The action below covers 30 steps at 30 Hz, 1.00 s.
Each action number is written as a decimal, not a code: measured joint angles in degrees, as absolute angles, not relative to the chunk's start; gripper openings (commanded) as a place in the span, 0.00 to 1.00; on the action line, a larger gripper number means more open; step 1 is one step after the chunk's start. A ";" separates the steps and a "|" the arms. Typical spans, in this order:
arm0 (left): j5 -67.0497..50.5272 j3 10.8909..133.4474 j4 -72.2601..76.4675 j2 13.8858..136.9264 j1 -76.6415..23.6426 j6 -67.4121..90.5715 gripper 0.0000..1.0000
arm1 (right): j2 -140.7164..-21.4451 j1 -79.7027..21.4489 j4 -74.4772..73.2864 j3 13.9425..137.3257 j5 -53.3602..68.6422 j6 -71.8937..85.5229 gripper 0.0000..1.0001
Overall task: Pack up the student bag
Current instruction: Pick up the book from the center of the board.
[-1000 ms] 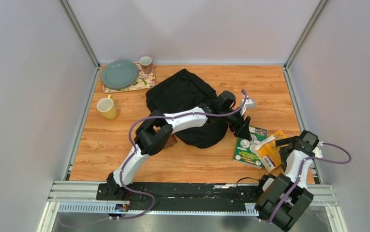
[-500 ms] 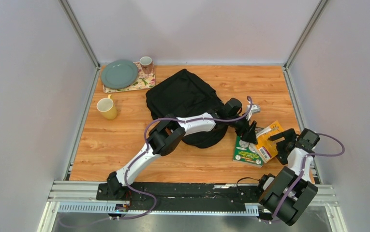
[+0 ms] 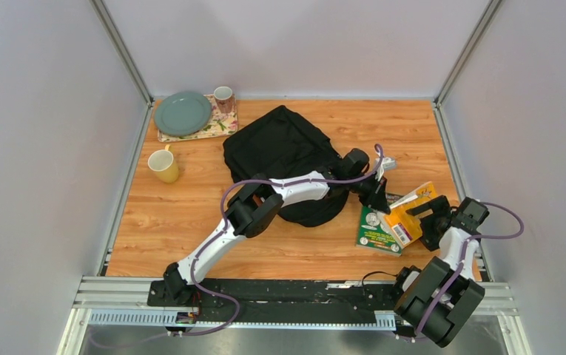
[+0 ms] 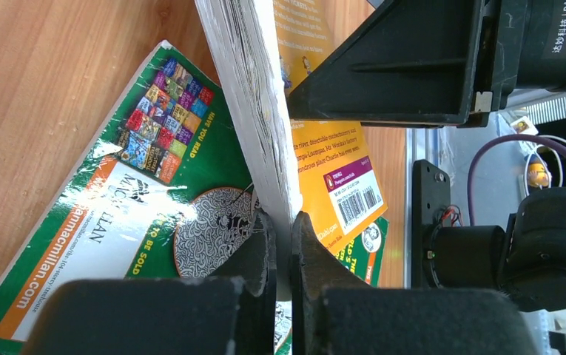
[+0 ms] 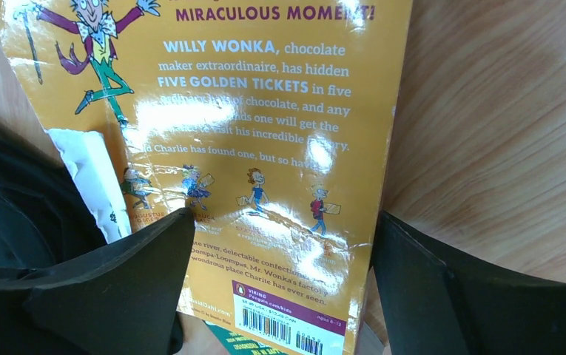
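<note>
My left gripper (image 4: 280,222) is pinched hard onto the page edge of the yellow paperback storybook (image 4: 324,170). The fingers are nearly touching, with only the thickness of that edge between them. The book is tipped up on its side, off the green glossy paperback (image 4: 117,192) that lies flat on the wooden table (image 3: 191,222).

My right gripper (image 5: 283,222) stands wide open astride the same book's back cover (image 5: 265,148), a finger on either side. As far as I can judge, it is pressing nothing.

The large black soft fabric backpack (image 3: 283,148) sits mid-table. It lies to the left of my closed fingers (image 3: 379,196) and a little farther out. My left forearm crosses over its near edge, so the left arm is plainly the nearer one, and the right gripper (image 3: 431,213) is well off to the right.

The book's long axis seems to run away from the bases, slanting right, so roughly side-on to the bag. From overhead I cannot tell where the bag's mouth opens. I reckon the carry goes leftward, and the book wants turning to go in end first.
</note>
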<state>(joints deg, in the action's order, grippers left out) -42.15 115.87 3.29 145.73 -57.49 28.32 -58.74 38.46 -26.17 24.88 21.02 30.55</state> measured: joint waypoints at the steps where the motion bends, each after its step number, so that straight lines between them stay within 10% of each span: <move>1: -42.19 115.87 3.25 145.73 -57.49 28.32 0.00 | -58.59 38.46 -26.50 24.93 21.12 30.44 0.88; 14: -35.70 107.63 -0.99 129.60 -57.47 22.06 0.00 | -43.79 38.44 -36.14 31.86 28.21 34.20 0.92; 30: -19.07 64.90 8.43 88.20 -47.97 20.51 0.00 | -34.81 31.11 -28.77 39.20 40.84 47.90 0.93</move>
